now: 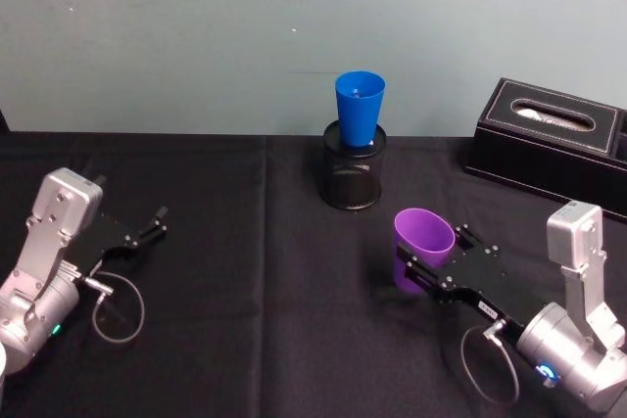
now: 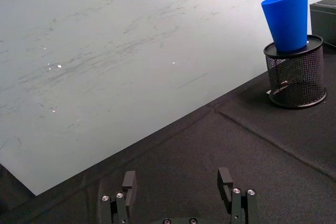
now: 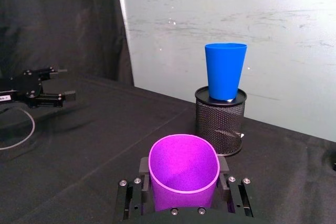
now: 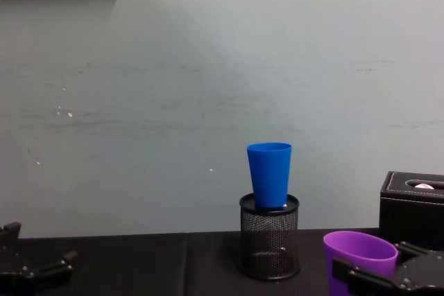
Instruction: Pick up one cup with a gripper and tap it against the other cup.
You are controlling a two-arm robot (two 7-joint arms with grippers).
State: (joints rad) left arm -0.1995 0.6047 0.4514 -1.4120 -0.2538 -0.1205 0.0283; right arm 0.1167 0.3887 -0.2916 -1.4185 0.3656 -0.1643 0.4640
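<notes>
Closest to the lens in the right wrist view: right end effector [image 3: 184, 164], flat black jaws with small screws pressed against both sides of the purple cup [image 3: 181, 183], grasping it a little below the rim. Smooth purple plastic, plain, tapered, with a wide round rim. Mouth up, narrow end down, long axis close to vertical, with a slight lean in the head view. Low over the right front of the black tabletop [image 1: 245, 330]; cannot tell whether the base touches the cloth.

From the wrist, straight into the cup's hollow inside. From the chest, its side profile and tilted rim [image 4: 359, 253] at the lower right. From the head, cup [image 1: 423, 242] and right end effector [image 1: 435, 254] together.

Farther back, near the middle of the tabletop: blue cup [image 1: 360, 110], same taper, mouth up, base standing on the top of a black mesh pen holder [image 1: 353, 178]. Well apart from the purple cup.

Off to the right rear, a black box [image 1: 554, 144] with white stitching.

On the left side, left end effector [image 1: 157, 224] low above the cloth, fingers [image 2: 128, 182] spread apart, released, gripping nothing.

Behind everything, a pale scuffed wall [image 4: 173, 88].
</notes>
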